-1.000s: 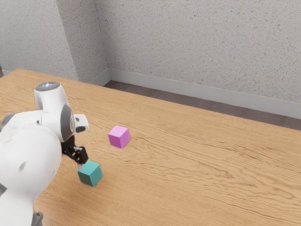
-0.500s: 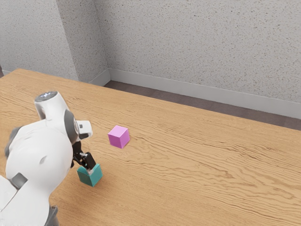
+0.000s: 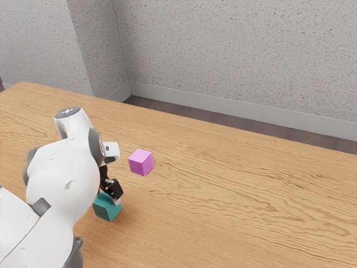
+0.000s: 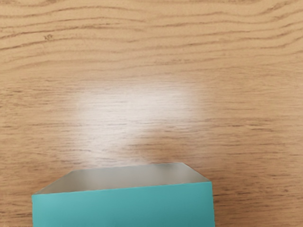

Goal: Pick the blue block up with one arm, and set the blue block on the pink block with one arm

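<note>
The blue block [image 3: 108,210], teal in colour, rests on the wooden table [image 3: 234,184] at the exterior view's left. My gripper [image 3: 110,191] is low over the block's top and open, its fingers astride the block. One black fingertip [image 3: 116,192] shows on the side facing the pink block; my arm hides the other. In the wrist view the blue block [image 4: 123,203] lies right under my hand. The pink block [image 3: 140,162] sits on the table a short way beyond, toward the exterior view's right.
My white arm [image 3: 56,190] covers the table's near left corner. Past the table's far edge run grey walls [image 3: 234,50] and a strip of dark floor [image 3: 223,118]. Bare wood stretches to the exterior view's right of both blocks.
My hand has come down onto the blue block and my arm has swung toward the exterior view's right. Neither block has moved.
</note>
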### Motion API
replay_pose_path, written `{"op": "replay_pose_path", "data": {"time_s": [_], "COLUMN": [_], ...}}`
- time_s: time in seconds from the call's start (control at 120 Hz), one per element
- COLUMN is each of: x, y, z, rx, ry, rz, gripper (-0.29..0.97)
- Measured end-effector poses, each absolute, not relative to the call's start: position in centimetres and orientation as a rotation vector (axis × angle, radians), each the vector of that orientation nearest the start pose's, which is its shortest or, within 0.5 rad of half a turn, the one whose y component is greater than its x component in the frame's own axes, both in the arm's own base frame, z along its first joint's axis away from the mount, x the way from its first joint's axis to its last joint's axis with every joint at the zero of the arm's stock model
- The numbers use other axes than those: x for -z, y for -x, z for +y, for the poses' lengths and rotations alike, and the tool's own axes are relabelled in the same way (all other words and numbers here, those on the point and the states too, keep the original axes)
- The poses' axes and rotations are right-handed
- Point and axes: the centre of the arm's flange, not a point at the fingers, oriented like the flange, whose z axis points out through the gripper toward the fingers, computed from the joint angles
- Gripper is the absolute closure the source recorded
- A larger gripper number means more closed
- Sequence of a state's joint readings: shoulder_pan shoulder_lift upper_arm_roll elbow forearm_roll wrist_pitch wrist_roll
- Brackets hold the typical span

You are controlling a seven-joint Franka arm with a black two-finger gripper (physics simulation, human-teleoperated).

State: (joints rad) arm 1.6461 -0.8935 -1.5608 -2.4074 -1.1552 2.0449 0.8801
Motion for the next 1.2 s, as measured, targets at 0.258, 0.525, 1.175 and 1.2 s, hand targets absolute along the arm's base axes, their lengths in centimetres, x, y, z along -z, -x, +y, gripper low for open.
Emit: {"op": "replay_pose_path", "data": {"time_s": [0.258,0.525,1.175,1.2], "x": [-26.1,-26.0,-37.1,-37.0], "y": [-46.8,-47.5,-59.0,-59.7], "z": [2.4,2.3,9.9,9.9], "rx": [0.037,0.036,0.106,0.096], "ry": [3.183,3.169,3.175,3.18], "rz": [0.012,-0.012,0.033,0.041], "gripper": [0.0,0.18,0.32,0.32]}}
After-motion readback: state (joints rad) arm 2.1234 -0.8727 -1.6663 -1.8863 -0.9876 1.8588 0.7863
